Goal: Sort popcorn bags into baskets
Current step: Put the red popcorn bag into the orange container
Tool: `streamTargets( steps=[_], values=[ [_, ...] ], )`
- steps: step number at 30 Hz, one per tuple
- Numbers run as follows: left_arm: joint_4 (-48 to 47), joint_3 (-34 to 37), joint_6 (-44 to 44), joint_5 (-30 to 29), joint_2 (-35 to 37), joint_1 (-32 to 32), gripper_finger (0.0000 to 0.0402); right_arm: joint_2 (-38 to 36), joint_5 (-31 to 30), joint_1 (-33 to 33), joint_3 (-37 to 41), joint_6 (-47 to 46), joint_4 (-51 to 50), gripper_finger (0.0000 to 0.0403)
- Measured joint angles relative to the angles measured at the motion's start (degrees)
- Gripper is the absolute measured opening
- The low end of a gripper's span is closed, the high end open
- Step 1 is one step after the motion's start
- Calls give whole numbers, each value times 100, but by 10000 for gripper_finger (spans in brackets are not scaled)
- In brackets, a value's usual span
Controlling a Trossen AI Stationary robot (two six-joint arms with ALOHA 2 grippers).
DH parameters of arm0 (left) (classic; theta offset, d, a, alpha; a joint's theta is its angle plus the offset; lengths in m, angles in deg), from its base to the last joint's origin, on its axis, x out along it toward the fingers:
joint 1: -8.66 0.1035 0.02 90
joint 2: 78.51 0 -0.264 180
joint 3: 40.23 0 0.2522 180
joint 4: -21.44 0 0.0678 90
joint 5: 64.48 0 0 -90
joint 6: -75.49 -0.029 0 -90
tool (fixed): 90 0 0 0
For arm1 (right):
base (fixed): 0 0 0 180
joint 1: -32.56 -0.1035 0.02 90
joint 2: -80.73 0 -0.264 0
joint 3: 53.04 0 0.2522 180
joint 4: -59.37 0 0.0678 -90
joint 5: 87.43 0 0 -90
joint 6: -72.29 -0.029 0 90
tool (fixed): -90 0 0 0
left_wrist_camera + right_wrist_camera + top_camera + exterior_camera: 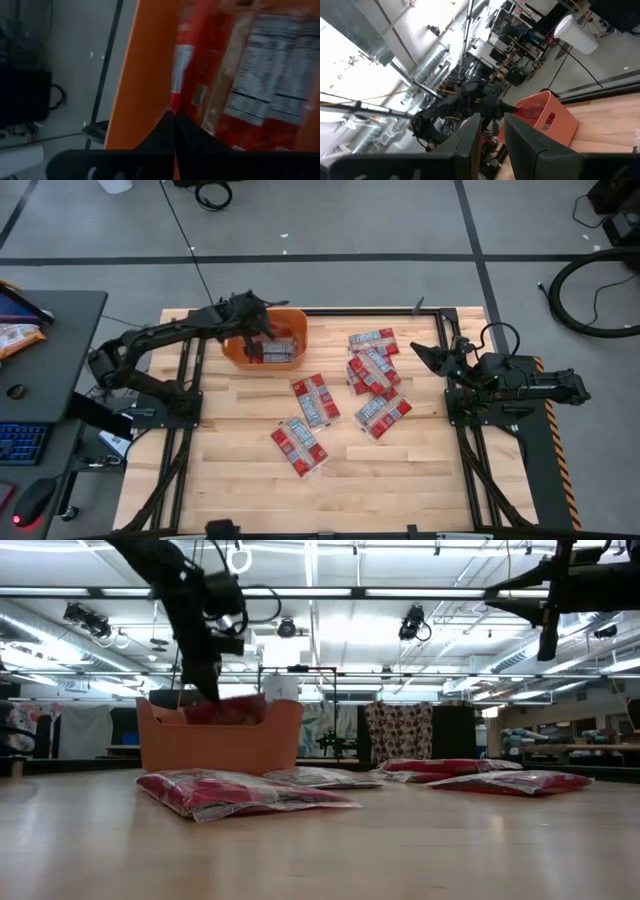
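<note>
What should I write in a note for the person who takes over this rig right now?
Left gripper: down inside the orange basket, fingers together on the edge of a red packet.
Right gripper: raised at the table's right side, fingers a little apart, holding nothing.
Done: a few packets already lie in the basket at the table's far left.
Left: a cluster of loose packets right of the basket, one at the middle and one nearer the front. All of these must go into the basket.

Left gripper (262, 330) seemingly closed, lowered.
</note>
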Motion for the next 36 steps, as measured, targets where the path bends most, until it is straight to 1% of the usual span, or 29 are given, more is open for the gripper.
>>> streamTargets(
  steps=[3,6,12,16,18,20,25,27,28,30,34,36],
  values=[
    [392,42,158,59,-242,115,3,32,-94,-2,0,-128,39,89],
    [414,44,336,324,-453,70,25,80,-108,-2,0,-264,34,89],
    [-93,49,525,934,-521,-372,93,236,-88,-2,0,-341,150,89],
    [-545,49,843,1197,-490,-707,123,339,-47,-2,0,-341,197,89],
    [-790,36,1032,1205,-490,-903,130,385,57,-2,0,-339,219,89],
    [-1120,-91,1300,1337,-460,-1091,133,428,185,-3,0,-341,250,89],
    [-1426,-555,1773,2178,-342,-1741,134,527,519,-7,0,-342,286,89],
    [-1299,-693,1730,2303,-325,-2173,134,562,557,-8,0,-305,275,89],
    [-1264,-711,1628,2291,-330,-2412,134,575,572,-8,0,-263,282,89],
    [-1250,-710,1470,2076,-394,-2930,134,606,600,-7,0,-184,281,89],
    [-804,-708,1424,1206,-780,-3892,134,629,729,-8,1,-157,282,89],
    [-364,-708,1325,939,-1040,-4268,134,632,810,-7,0,-153,285,89]
  ],
)
